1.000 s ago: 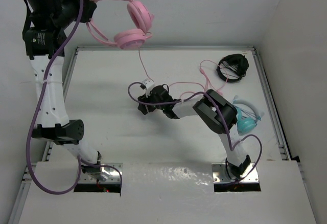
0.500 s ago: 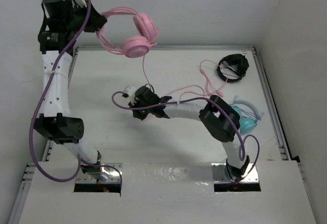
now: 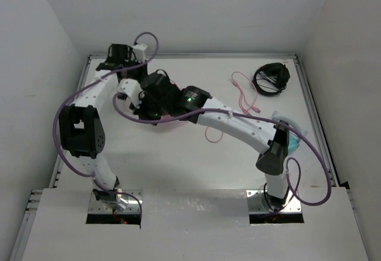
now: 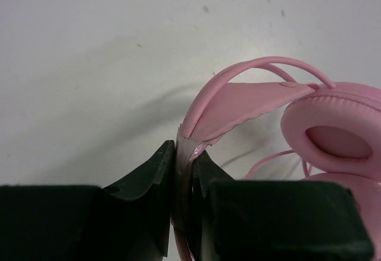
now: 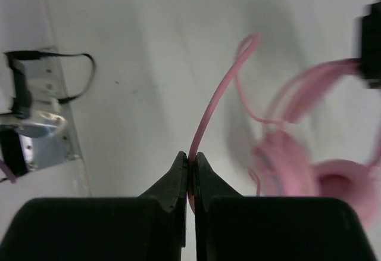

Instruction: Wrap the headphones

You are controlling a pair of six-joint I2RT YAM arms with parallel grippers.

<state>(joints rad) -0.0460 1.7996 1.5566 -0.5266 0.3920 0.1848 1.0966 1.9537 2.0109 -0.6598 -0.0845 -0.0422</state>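
Two arms (image 3: 238, 124) cross above the headphones (image 4: 339, 115), hiding nearly all of them from the top. In the right wrist view they look blurry. The left gripper (image 4: 184, 171) pinches the headband (image 4: 238, 100). The right gripper (image 5: 189, 168) pinches the pink cable (image 5: 217, 94). The headphones probably lie near the table's (image 3: 196, 171) back left edge.

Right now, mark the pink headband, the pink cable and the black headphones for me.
pink headband (image 4: 238, 103), left wrist view, on the wide padded strip.
pink cable (image 5: 214, 99), right wrist view, midway along the rising strand.
black headphones (image 3: 271, 77), top external view, middle of the dark bundle, far right.
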